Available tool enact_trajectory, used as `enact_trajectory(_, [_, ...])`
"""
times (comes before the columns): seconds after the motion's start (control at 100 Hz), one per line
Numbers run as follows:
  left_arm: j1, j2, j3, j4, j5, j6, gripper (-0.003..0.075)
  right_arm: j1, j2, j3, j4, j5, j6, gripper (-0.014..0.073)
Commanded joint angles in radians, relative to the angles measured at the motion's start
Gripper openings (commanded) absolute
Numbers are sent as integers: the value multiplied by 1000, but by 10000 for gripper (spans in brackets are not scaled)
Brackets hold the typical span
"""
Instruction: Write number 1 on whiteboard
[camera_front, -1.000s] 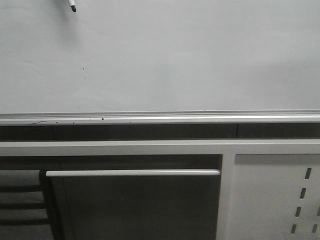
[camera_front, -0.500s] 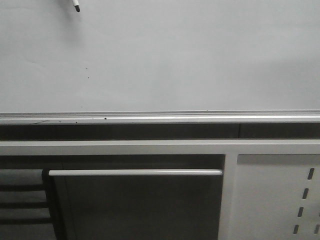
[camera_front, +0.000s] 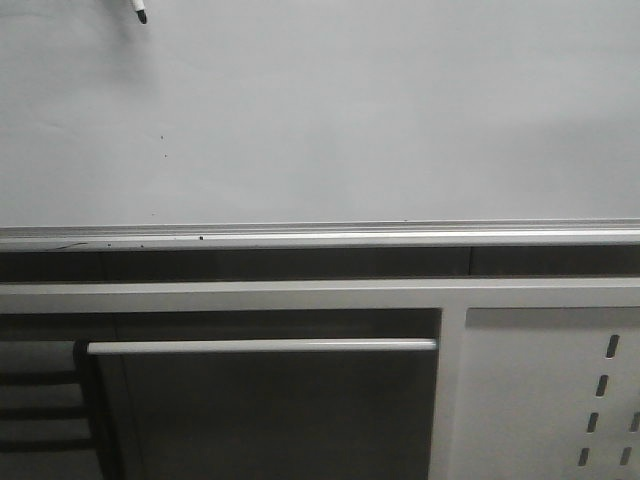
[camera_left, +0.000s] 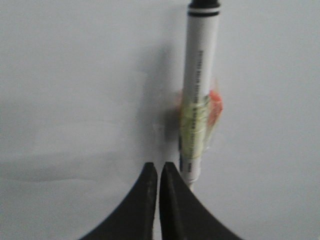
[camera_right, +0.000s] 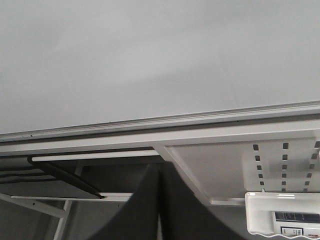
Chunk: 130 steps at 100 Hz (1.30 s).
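Marker (camera_left: 200, 95) first: a white barrel with a black cap end, a band of yellowish and orange tape around its middle, standing along the left gripper (camera_left: 159, 175). The dark fingers (camera_left: 145, 200) sit pressed almost together, and the marker's lower end disappears just beside them, so it looks mounted or wedged at the gripper rather than pinched between the tips; how it is fastened I cannot tell. In the front view only the marker's tip pokes in at the top left corner, close to the whiteboard (camera_front: 350, 120), and whether it touches the surface cannot be read from here.

The board fills the upper half of that view, pale and glossy, with its silver rail (camera_front: 320, 236) below. No number 1 shows anywhere on it; only a few tiny dark specks lie below the tip. So the stroke is not yet down, by my reading.

Right gripper (camera_right: 157, 210): its dark fingers meet, holding nothing visible, hanging low over the frame and the white perforated panel (camera_right: 280, 160), well away from the action.

Risks now: if the tip stands off the board, the stroke draws nothing. Press too hard and the taped marker could twist or slide in its mounting. Starting this high, part of the stroke may fall outside the front camera's frame.
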Motion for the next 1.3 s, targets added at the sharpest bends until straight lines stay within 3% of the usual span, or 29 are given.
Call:
enact_trajectory(0.0, [-10, -4, -62, 24, 10, 25, -11, -3, 8, -37, 6, -48, -9, -52])
enact_trajectory(0.11, [-10, -4, -70, 28, 19, 25, 80, -3, 8, -37, 6, -48, -9, -52])
enact_trajectory(0.26, [-10, -4, -70, 7, 54, 25, 310, -3, 8, -37, 5, -48, -9, -52])
enact_trajectory(0.33, [-10, -4, -70, 7, 51, 23, 365, -3, 8, -37, 5, -48, -9, -52])
enact_trajectory(0.53, [-10, 8, -70, 7, -29, 21, 366, -3, 8, -37, 5, -48, -9, -52])
enact_trajectory(0.9, [-8, 112, -157, -14, -56, 21, 362, -3, 8, -37, 5, -47, -9, -52])
enact_trajectory(1.14, [-8, 120, -159, -19, -76, 21, 226, -3, 8, -37, 5, -45, -9, -52])
enact_trajectory(1.29, [-8, 120, -159, -15, -88, 21, 221, -3, 8, -37, 5, -47, -9, -52])
